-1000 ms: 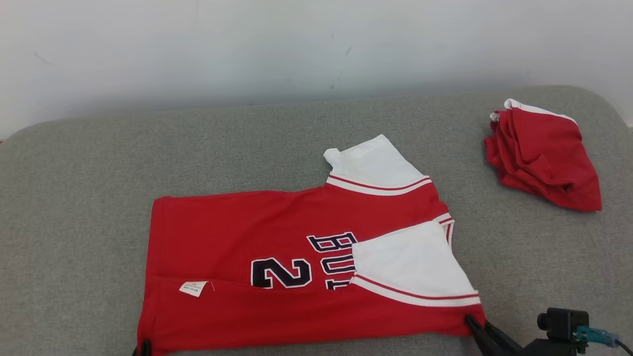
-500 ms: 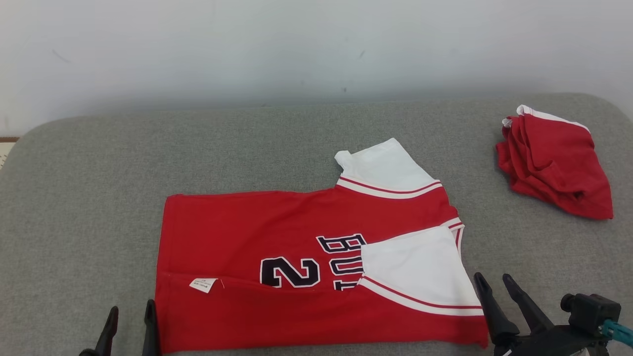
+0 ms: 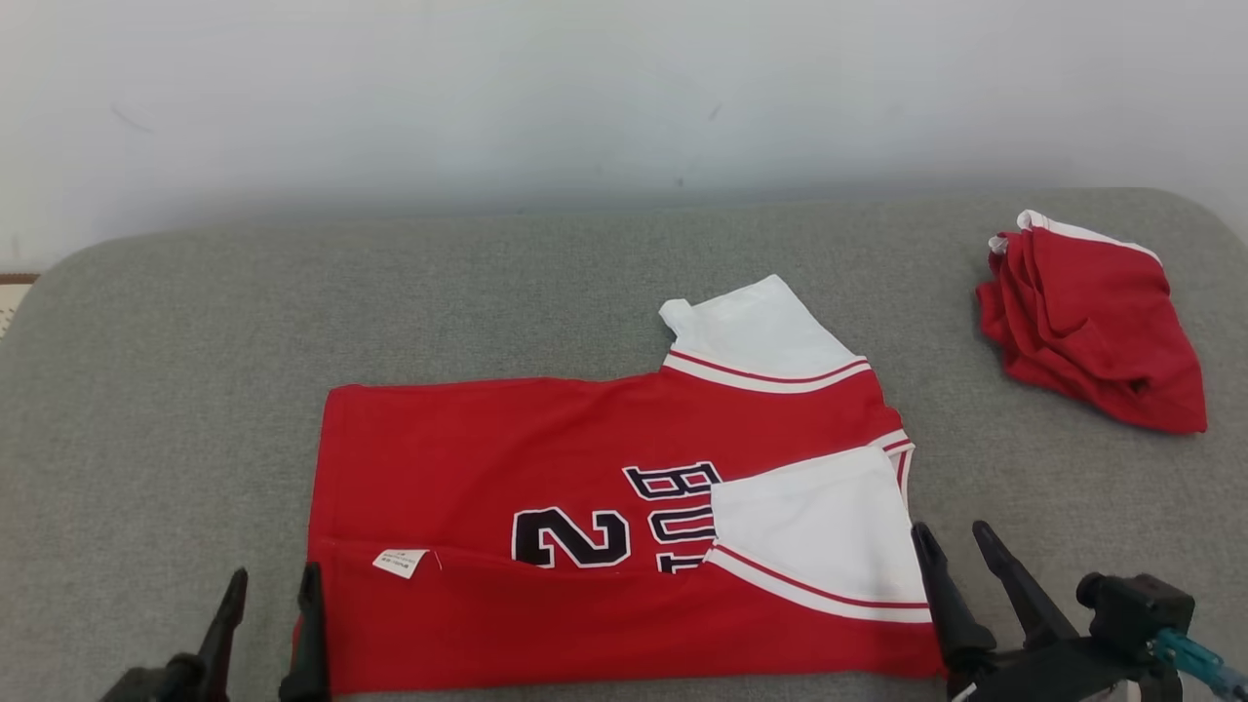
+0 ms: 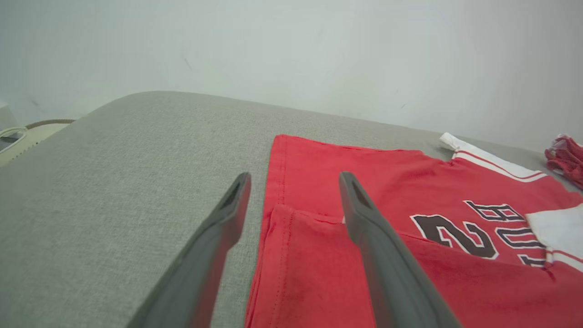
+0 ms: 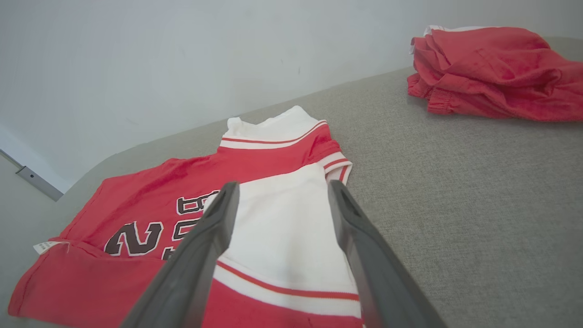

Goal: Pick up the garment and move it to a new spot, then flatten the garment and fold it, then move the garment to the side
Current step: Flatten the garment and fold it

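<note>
Jersey (image 3: 546, 448): red, white sleeves trimmed in red stripes, dark "2" and lettering. Its near edge is folded up in a band, and the near sleeve (image 3: 814, 517) is folded onto the chest. It lies flat at lower centre of the head view on a grey pad (image 3: 175, 390). Left gripper (image 3: 274, 573), lower left, and right gripper (image 3: 949, 528), lower right, straddle its two near corners, fingers spread wide, gripping nothing. Bare pad extends left and above. A red pile (image 3: 1092, 331) sits upper right, well apart, by the pad's rounded edge.
</note>
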Controlling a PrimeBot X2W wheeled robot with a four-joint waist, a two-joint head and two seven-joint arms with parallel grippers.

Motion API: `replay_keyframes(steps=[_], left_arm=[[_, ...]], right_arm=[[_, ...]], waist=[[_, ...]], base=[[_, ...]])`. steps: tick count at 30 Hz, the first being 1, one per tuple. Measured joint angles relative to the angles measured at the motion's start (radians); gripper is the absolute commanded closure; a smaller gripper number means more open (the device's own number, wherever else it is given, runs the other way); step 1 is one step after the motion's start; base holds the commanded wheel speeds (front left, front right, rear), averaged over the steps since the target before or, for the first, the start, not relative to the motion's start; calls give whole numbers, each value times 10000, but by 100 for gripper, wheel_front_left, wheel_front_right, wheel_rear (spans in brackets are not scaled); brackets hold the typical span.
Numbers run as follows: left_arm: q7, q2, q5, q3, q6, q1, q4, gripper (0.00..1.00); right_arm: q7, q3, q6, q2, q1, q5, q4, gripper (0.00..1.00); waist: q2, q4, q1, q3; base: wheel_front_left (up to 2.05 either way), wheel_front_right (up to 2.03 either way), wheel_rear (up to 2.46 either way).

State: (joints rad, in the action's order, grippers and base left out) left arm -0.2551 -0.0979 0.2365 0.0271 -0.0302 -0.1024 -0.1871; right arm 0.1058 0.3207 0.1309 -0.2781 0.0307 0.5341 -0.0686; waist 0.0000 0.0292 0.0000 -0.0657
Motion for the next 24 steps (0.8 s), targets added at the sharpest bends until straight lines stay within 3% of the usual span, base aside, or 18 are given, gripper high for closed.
replay_keyframes(steps=[9, 24], left_arm=[[842, -934, 546, 128, -571, -2276, -1551, 0], [1622, -2010, 1051, 148, -826, -5037, -4253, 0]], right_arm=[[75, 581, 0, 79, 1131, -67, -115, 0], [863, 1687, 0, 399, 3029, 82, -1154, 0]], waist=[[0, -483, 1, -486], [1, -1672, 2, -1773]], base=[[0, 0, 0], [0, 0, 0]])
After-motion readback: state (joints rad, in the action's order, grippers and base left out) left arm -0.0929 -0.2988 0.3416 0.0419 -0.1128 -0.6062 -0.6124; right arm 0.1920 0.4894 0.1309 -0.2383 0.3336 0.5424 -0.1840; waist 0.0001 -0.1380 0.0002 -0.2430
